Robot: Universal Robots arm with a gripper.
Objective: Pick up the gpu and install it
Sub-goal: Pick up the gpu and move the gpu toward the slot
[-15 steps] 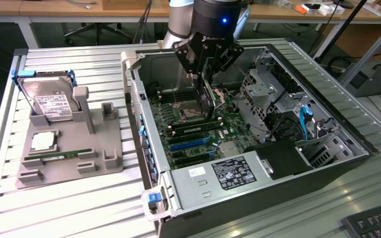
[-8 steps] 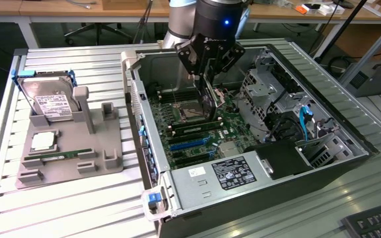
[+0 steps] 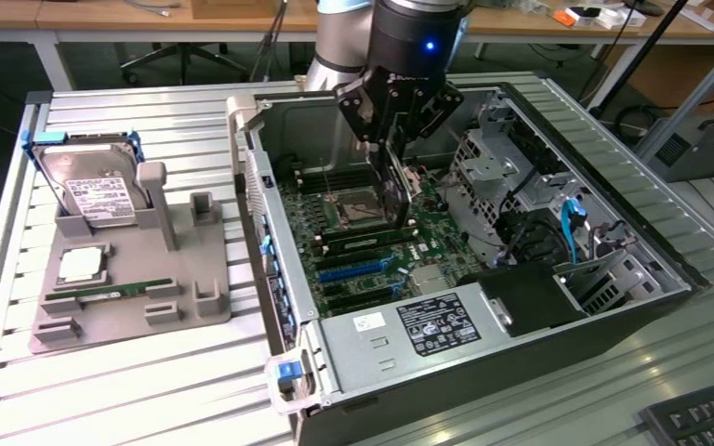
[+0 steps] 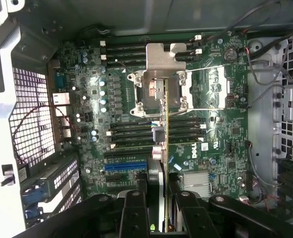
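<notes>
My gripper (image 3: 394, 137) hangs over the open computer case (image 3: 252, 186) and is shut on the gpu (image 3: 398, 190), a thin dark card held upright and edge-on. The card's lower end hovers just above the motherboard (image 3: 363, 246), near the processor socket (image 3: 360, 206). In the wrist view the gpu (image 4: 166, 124) appears as a narrow slat running from between the black fingers (image 4: 135, 210) out over the socket (image 4: 159, 84) and the memory slots. Its grey metal bracket (image 4: 157, 173) sits at the card's far end, away from the gripper (image 4: 159, 201). A blue expansion slot (image 4: 125, 167) lies on the board beside the card.
A grey holder (image 3: 190, 269) on the slatted table at the exterior view's left carries a hard drive (image 3: 99, 195), a processor (image 3: 81, 265) and a green memory stick (image 3: 109, 291). Inside the case are the power supply (image 3: 438, 325) and drive cage (image 3: 506, 177). A keyboard (image 3: 705, 418) lies near the exterior view's lower right corner.
</notes>
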